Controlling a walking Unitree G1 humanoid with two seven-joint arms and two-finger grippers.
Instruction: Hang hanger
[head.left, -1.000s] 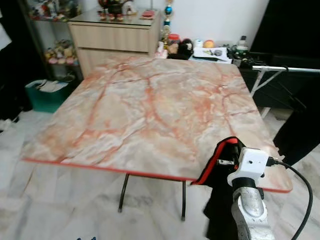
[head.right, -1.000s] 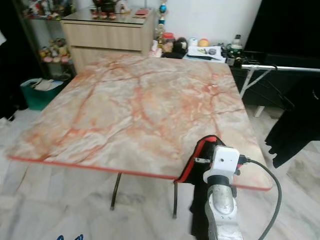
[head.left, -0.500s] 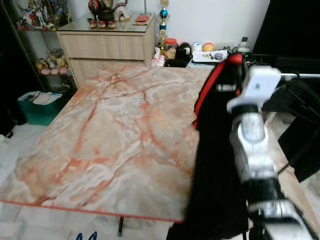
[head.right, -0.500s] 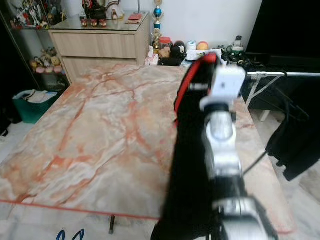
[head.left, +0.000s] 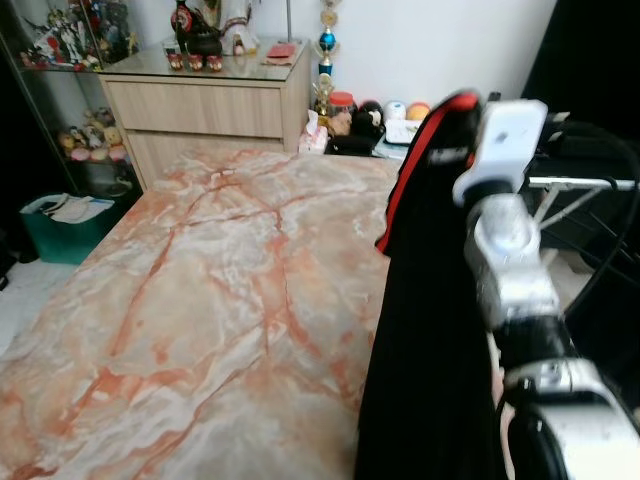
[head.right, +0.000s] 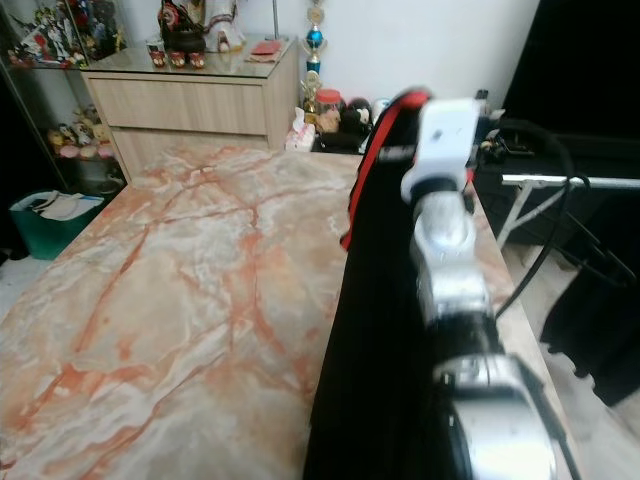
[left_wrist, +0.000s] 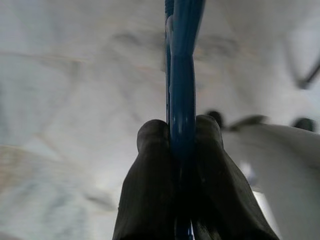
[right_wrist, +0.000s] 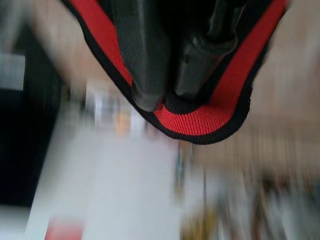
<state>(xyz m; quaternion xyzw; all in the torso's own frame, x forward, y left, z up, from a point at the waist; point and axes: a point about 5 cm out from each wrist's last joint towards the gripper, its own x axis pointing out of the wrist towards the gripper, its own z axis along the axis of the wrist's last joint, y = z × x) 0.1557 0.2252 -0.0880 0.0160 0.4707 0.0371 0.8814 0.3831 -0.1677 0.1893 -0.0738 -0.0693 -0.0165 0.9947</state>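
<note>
My right gripper (right_wrist: 162, 97) is shut on the red-trimmed collar (head.left: 415, 180) of a black garment (head.left: 430, 340). It holds the garment high over the right side of the marble table (head.left: 200, 280), and the cloth hangs down in front of the arm. The white wrist camera (head.left: 507, 135) sits at the top of that arm. In the left wrist view my left gripper (left_wrist: 181, 132) is shut on a blue hanger (left_wrist: 182, 60), whose thin edge runs straight out between the fingers over a pale floor.
A metal clothes rail (head.right: 570, 180) runs along the right, with dark clothes (head.right: 600, 330) hanging below it. A wooden cabinet (head.left: 210, 100) with figurines stands behind the table. A green bin (head.left: 55, 225) sits on the floor at the left.
My right arm has lifted the garment from the table's near right edge up high over the table. The camera has moved closer to the table.
</note>
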